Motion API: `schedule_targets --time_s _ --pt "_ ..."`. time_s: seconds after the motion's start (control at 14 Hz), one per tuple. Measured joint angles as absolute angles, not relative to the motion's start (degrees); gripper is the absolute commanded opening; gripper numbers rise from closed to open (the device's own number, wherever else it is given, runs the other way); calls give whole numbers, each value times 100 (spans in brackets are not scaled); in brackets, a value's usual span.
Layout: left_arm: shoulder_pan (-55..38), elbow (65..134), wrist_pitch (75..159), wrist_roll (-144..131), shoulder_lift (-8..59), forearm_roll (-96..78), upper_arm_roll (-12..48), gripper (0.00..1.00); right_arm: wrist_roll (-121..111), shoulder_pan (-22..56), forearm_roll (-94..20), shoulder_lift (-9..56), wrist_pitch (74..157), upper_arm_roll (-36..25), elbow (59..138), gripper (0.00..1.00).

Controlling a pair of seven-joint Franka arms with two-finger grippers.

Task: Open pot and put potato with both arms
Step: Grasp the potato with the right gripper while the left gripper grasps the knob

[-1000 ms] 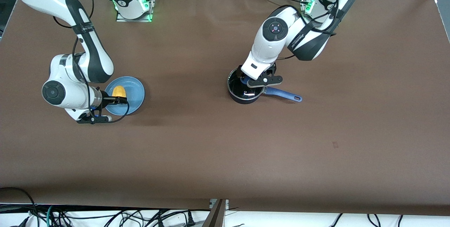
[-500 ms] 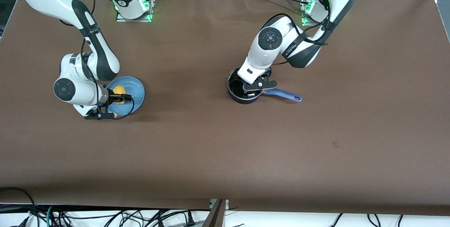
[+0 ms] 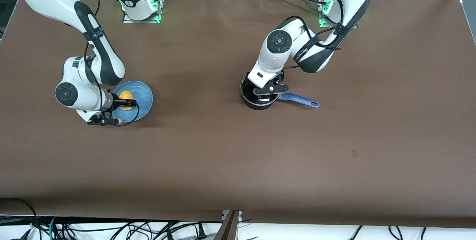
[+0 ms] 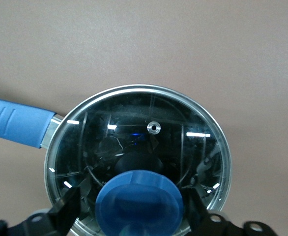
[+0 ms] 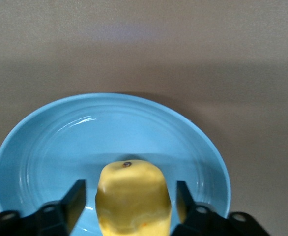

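Observation:
The black pot [image 3: 259, 100] stands mid-table with its blue handle [image 3: 299, 100] pointing toward the left arm's end. Its glass lid [image 4: 134, 128] is on. My left gripper [image 3: 266, 90] is low over the lid, open, with its fingers [image 4: 69, 206] on either side of the blue knob [image 4: 139, 201] and a small gap on each side. The yellow potato [image 3: 126, 94] lies on a blue plate [image 3: 144, 100]. My right gripper [image 3: 126, 103] is open with a finger [image 5: 76, 199] on each side of the potato [image 5: 133, 194], not touching it.
The blue plate [image 5: 45, 147] sits toward the right arm's end of the brown table [image 3: 238, 158]. Cables hang along the table edge nearest the camera [image 3: 148, 229].
The left gripper has come down around the lid knob. The right gripper has come down so that its fingers straddle the potato. Pot, lid and potato have not moved.

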State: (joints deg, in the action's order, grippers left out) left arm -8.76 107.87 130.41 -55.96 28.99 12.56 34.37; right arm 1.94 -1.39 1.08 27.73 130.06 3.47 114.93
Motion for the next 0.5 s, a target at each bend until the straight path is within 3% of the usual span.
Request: schedule_targets --time_s 0.5 --pt "-906 10745 13061 -5597 2924 1260 3431 54 194 -140 108 2763 13006 348 11491 48"
